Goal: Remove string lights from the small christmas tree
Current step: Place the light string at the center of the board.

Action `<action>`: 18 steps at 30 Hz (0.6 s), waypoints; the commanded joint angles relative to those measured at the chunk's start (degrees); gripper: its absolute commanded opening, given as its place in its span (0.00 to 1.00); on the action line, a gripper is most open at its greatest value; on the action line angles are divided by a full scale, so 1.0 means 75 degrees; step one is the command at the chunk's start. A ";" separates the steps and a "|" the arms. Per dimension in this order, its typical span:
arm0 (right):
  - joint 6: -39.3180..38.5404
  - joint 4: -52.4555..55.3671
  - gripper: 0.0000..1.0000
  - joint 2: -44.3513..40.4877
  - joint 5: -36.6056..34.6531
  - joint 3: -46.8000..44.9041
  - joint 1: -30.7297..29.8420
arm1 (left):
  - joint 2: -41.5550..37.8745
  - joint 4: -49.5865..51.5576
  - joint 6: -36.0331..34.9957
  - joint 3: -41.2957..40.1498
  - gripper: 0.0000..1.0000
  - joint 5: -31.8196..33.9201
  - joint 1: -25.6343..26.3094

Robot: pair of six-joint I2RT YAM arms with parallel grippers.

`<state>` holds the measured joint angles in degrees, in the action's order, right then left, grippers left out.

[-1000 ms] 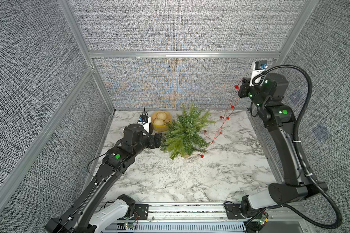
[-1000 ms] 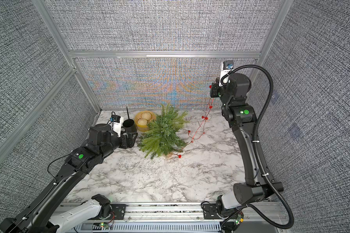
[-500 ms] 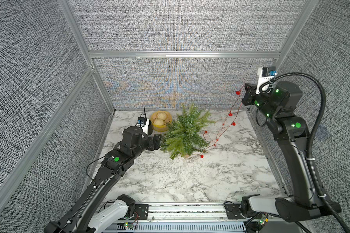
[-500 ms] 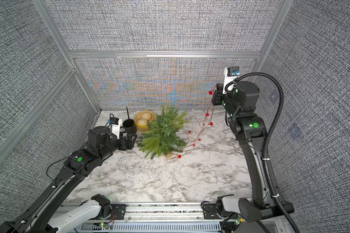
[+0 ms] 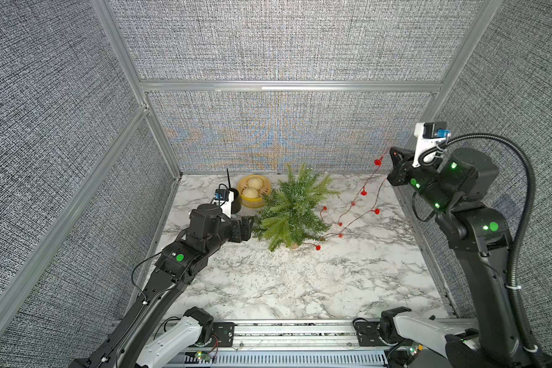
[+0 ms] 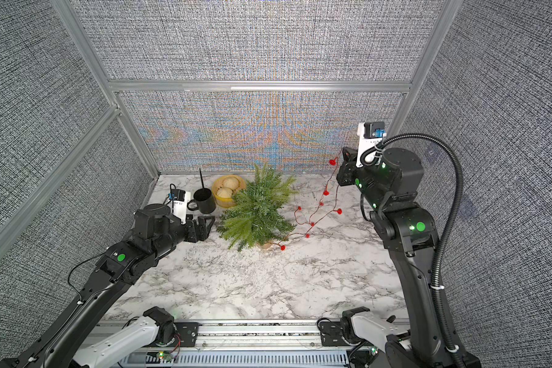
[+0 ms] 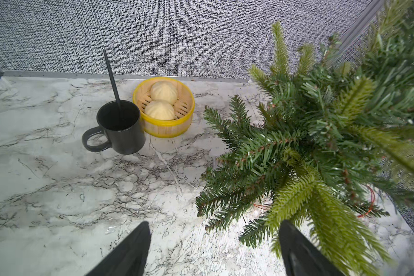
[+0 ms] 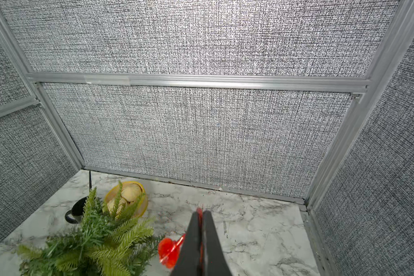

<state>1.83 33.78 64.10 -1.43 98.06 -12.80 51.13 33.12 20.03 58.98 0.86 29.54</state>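
Holding in my right gripper (image 8: 200,216): the string lights (image 5: 376,211). The jaws are pressed together on the thin reddish wire, just beside one red bulb (image 8: 167,248). The gripper is raised well above the surface (image 5: 268,286), near its back right corner.

String lights, run: the wire drops from my right jaws in loose loops to the surface on the right of the small christmas tree (image 5: 292,210), with red bulbs spaced along it. The far end lies at the tree's foot, one bulb just beside the tan base (image 6: 265,245). The left wrist view shows a stretch of reddish wire under the lowest branches; how much is caught there I cannot tell.

Small christmas tree: upright toward the back of the surface, green branches drooping.

My left gripper (image 7: 214,224): jaws wide apart and holding nothing. It sits well above the surface at the branch tips on the tree's mug side, with one finger (image 7: 296,253) overlapped by needles.

Other items:
- Black mug (image 6: 204,200) with a thin black stick (image 7: 110,71) standing in it.
- Yellow steamer basket (image 7: 167,129) holding two pale buns, just beside the mug and behind the tree.
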 commanded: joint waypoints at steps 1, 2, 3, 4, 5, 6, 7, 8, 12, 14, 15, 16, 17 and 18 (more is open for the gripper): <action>0.0165 0.0341 0.00 -0.0240 -0.0094 -0.0204 -0.0048 | -0.0056 -0.0007 0.0093 -0.0051 0.84 -0.0124 -0.0010; 0.0187 0.0420 0.00 -0.0313 -0.0096 -0.0287 -0.0070 | -0.0056 -0.0016 0.0098 -0.0067 0.85 -0.0152 -0.0009; 0.0233 0.0500 0.00 -0.0400 -0.0153 -0.0376 -0.0075 | -0.0056 -0.0012 0.0103 -0.0070 0.84 -0.0193 -0.0013; 0.0276 0.0590 0.00 -0.0480 -0.0263 -0.0485 -0.0086 | -0.0056 -0.0009 0.0113 -0.0073 0.84 -0.0240 -0.0014; 0.0284 0.0660 0.00 -0.0543 -0.0372 -0.0585 -0.0087 | -0.0065 -0.0007 0.0107 -0.0071 0.84 -0.0252 -0.0010; 0.0301 0.0759 0.00 -0.0607 -0.0620 -0.0699 -0.0090 | -0.0085 -0.0020 0.0122 -0.0078 0.85 -0.0267 -0.0010; 0.0348 0.0877 0.00 -0.0644 -0.0968 -0.0839 -0.0087 | -0.0112 -0.0028 0.0123 -0.0099 0.85 -0.0267 -0.0013; 0.0418 0.0936 0.00 -0.0687 -0.1285 -0.0987 -0.0087 | -0.0132 -0.0049 0.0122 -0.0117 0.84 -0.0267 -0.0013; 0.0778 0.0699 0.00 -0.0790 -0.1634 -0.2081 -0.0081 | -0.0129 -0.0127 0.0135 -0.0188 0.85 -0.0277 -0.0016; 0.0888 0.0522 0.00 -0.0693 -0.1624 -0.2587 -0.0082 | -0.0097 -0.0151 0.0152 -0.0190 0.84 -0.0315 -0.0013; 0.0936 0.0440 0.00 -0.0588 -0.1626 -0.2794 -0.0057 | -0.0088 -0.0141 0.0152 -0.0196 0.84 -0.0333 -0.0012; 0.0985 0.0375 0.00 -0.0485 -0.1614 -0.2955 -0.0037 | -0.0080 -0.0139 0.0150 -0.0194 0.84 -0.0338 -0.0012; 0.1024 0.0334 0.00 -0.0387 -0.1602 -0.3078 -0.0023 | -0.0089 -0.0119 0.0140 -0.0210 0.84 -0.0333 -0.0013; 0.1065 0.0248 0.00 -0.0279 -0.1591 -0.3223 0.0005 | -0.0100 -0.0094 0.0139 -0.0221 0.85 -0.0317 -0.0013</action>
<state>7.79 38.59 61.10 -12.03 75.42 -13.04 50.48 32.99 21.06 57.45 -1.23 29.50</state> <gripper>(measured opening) 0.052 0.845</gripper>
